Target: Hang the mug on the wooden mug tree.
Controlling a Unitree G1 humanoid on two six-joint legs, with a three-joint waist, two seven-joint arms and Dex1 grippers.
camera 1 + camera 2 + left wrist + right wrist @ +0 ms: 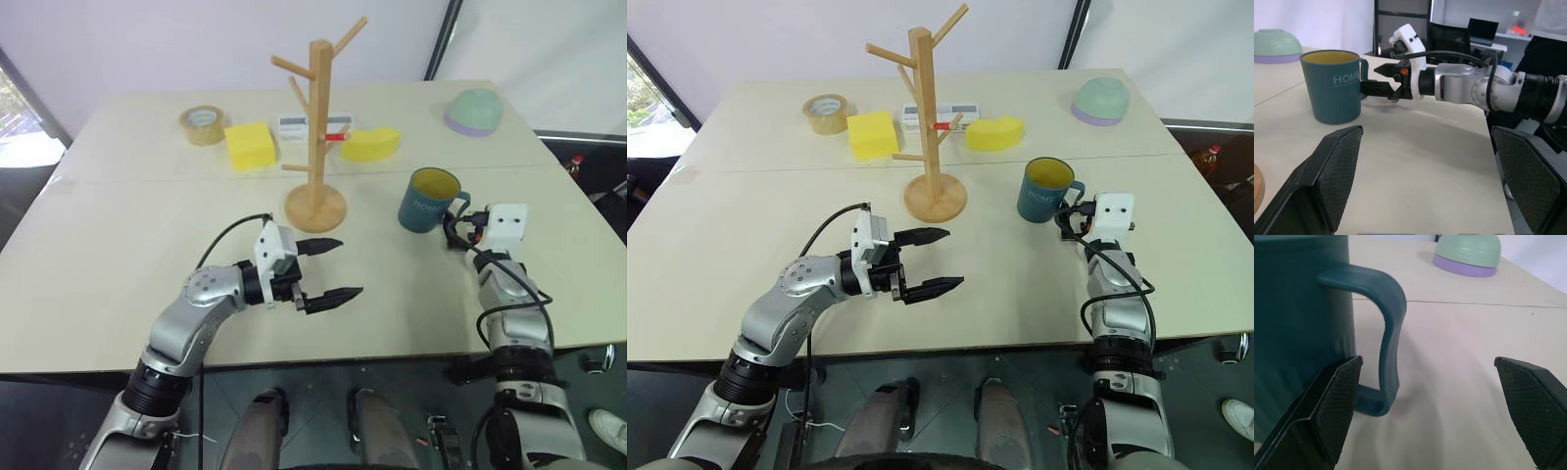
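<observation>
Mug upright on the desk, right of the mug tree, handle facing the right hand. Right hand level, fingers spread; in the wrist view the handle sits between them, close to 1 finger, not pinched. Left hand hovers in front of the tree base, pointing right, fingers spread, holding nothing. Behind the tree: tape roll, 2 yellow sponges, green-and-lilac bowl at far right.
</observation>
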